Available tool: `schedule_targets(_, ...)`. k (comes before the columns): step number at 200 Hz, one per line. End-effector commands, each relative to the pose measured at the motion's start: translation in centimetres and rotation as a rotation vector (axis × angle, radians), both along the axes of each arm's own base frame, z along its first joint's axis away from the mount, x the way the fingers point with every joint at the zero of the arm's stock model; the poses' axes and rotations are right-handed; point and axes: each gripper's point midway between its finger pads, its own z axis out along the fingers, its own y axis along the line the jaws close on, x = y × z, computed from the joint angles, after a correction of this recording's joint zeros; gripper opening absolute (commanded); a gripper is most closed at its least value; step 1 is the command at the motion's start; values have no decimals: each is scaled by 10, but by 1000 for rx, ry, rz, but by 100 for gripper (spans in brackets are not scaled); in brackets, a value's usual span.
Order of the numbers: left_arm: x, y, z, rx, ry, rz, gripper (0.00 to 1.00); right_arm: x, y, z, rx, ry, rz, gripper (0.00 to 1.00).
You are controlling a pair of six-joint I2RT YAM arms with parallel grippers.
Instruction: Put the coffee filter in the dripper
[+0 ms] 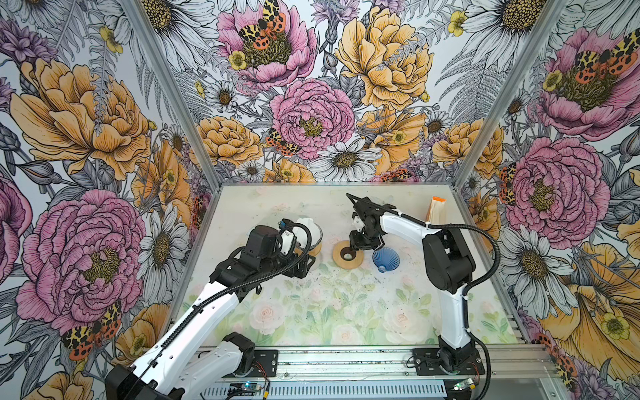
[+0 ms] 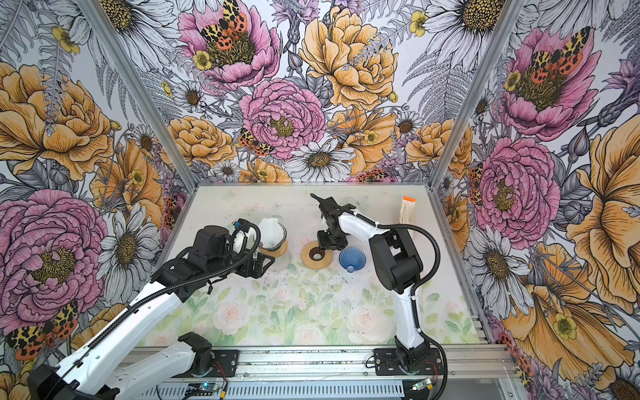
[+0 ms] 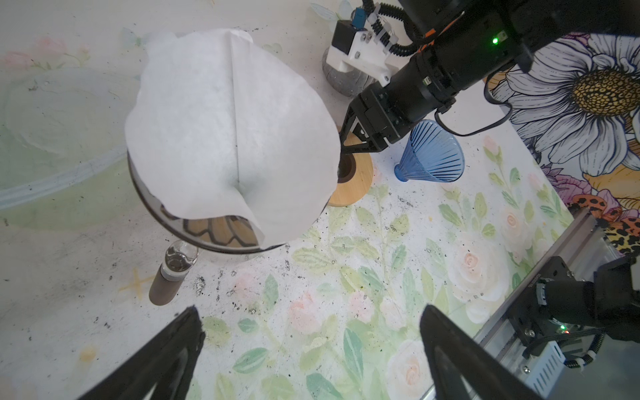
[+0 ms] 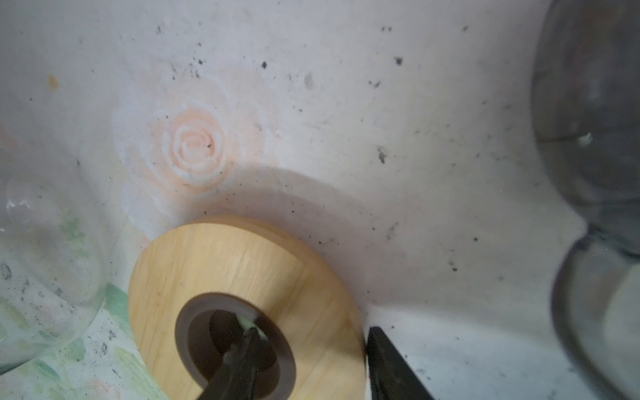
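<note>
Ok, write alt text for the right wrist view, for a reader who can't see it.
Close-up of the right gripper, jaws astride one side of a round wooden ring: one tip in its dark centre hole, one outside its rim. The ring lies on a speckled white table, with blurred glass vessels on either side.

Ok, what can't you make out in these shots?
Top view: the glass carafe hides mostly behind the left arm.
Left wrist view: the paper filter covers part of the wooden ring.
Right wrist view: the right hand is blurred and cut off by the edge; grip unclear.
Both top views: the bag is too small to read.
</note>
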Motion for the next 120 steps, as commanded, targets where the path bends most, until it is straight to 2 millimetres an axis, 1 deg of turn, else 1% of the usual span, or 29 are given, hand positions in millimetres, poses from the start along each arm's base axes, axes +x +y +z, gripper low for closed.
schedule_targets(1,4,-2,12,-16,-39,12,99,-5,8,4,25,2,17,55)
schedule_targets(31,4,-2,14,-18,-45,12,99,-9,6,-5,-15,7,23,56)
schedule_targets(56,4,-2,13,-18,-42,13,99,-11,6,-9,-27,11,28,51)
schedule_targets(81,4,-3,14,-18,-45,11,99,-10,4,-5,-36,-6,25,47)
schedule_targets(120,5,-3,17,-19,-50,12,99,-3,1,10,-45,-57,17,42)
